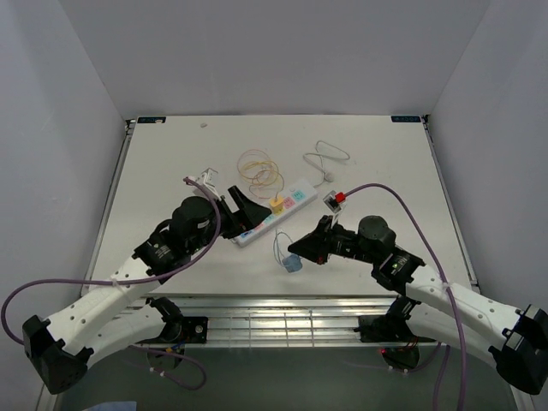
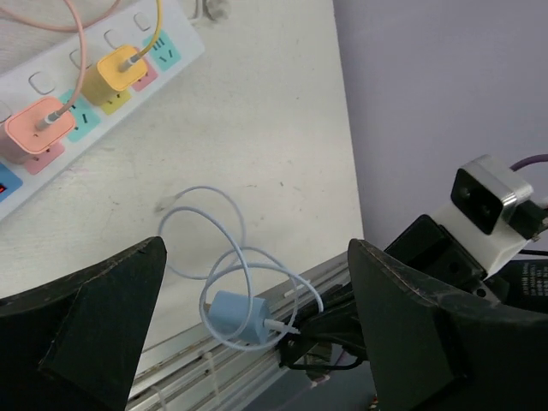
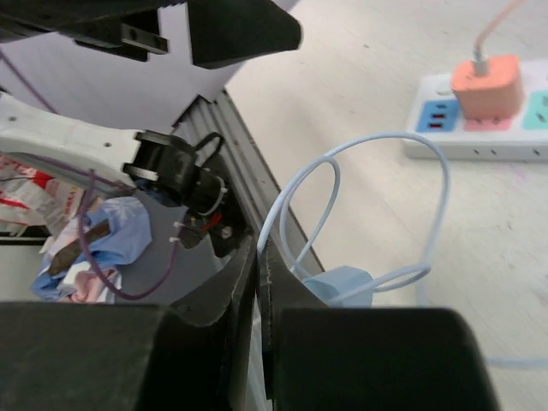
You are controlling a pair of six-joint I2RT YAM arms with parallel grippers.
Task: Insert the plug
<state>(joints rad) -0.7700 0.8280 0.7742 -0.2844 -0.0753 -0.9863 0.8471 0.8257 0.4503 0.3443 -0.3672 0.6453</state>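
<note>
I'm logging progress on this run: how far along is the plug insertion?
Done: a yellow charger and a pink charger already sit in the power strip. In hand: the right pincer is shut on the cable of the blue charger, which hangs in the air off the strip. The left pincer is wide open, holding nothing. Left: bring the blue charger to the strip and push it into a free socket.

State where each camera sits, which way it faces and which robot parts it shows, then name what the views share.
Top view: above and behind, looking down on the table; the left arm and right arm show.
Left wrist: on the left arm, looking past the open left tool at the blue charger and power strip.
Right wrist: on the right arm, looking past the shut right tool at the same two.
Shared: all three show charger and strip.
</note>
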